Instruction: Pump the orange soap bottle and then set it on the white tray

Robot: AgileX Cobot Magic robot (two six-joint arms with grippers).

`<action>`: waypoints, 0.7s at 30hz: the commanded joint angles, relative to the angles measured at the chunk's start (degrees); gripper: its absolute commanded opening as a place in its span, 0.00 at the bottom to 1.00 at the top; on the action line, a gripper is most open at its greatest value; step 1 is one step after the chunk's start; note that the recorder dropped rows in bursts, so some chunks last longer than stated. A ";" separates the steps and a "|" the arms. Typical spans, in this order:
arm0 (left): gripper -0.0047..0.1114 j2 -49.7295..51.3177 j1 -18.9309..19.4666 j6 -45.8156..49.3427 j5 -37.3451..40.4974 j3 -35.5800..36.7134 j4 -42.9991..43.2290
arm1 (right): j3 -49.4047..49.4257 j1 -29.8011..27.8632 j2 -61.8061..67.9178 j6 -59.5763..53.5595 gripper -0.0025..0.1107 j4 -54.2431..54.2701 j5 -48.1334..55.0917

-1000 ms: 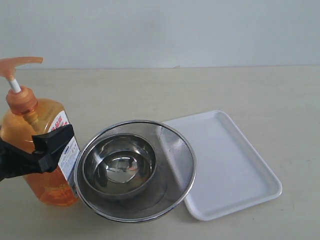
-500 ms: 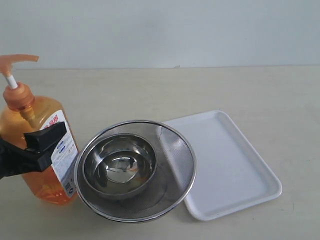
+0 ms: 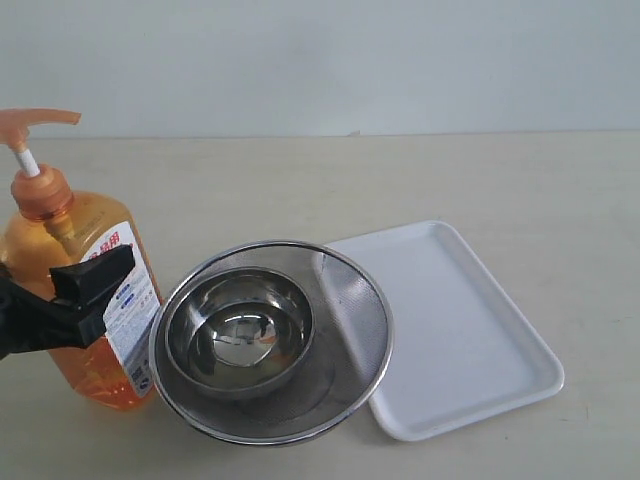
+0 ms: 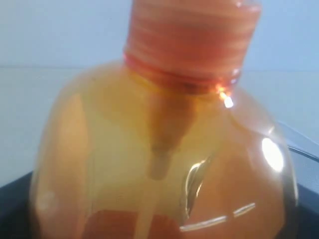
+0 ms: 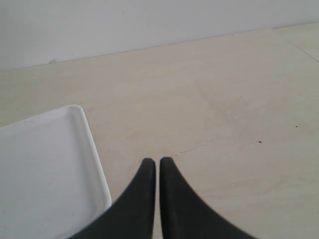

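The orange soap bottle (image 3: 70, 235) stands at the table's left edge, its pump nozzle (image 3: 40, 120) raised on the white stem. My left gripper (image 3: 85, 290) is shut on the bottle's body. One black finger (image 3: 95, 275) crosses the label, and the other is hidden behind the bottle. In the left wrist view the bottle (image 4: 164, 149) fills the frame up to its ribbed collar. The white tray (image 3: 450, 330) lies flat on the right. My right gripper (image 5: 153, 162) is shut and holds nothing, hovering beside the tray's rim (image 5: 94, 159); it does not show in the exterior view.
A round steel mesh strainer (image 3: 355, 300) with a steel bowl (image 3: 240, 330) inside sits between the bottle and the tray. It touches the bottle's side and overlaps the tray's left edge. Bare tabletop (image 3: 400, 180) stretches behind them.
The left jaws closed onto the bottle, and the bottle shifted slightly left and up. Over the last half second the bottle shifted slightly right. The right gripper has stayed shut.
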 commanded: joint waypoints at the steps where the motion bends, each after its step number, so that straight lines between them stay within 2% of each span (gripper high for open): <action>1: 0.08 0.04 -0.13 0.44 0.64 -0.09 0.59 | -0.03 -0.05 -0.31 -0.01 0.02 -0.30 -0.71; 14: 0.08 -16.90 -0.13 2.33 17.36 -0.09 0.97 | -0.03 -0.05 -0.31 -0.01 0.02 -0.30 -0.71; 21: 0.08 -22.64 -0.13 2.41 22.60 -0.09 2.44 | -0.03 -0.05 -0.31 -0.01 0.02 -0.30 -0.71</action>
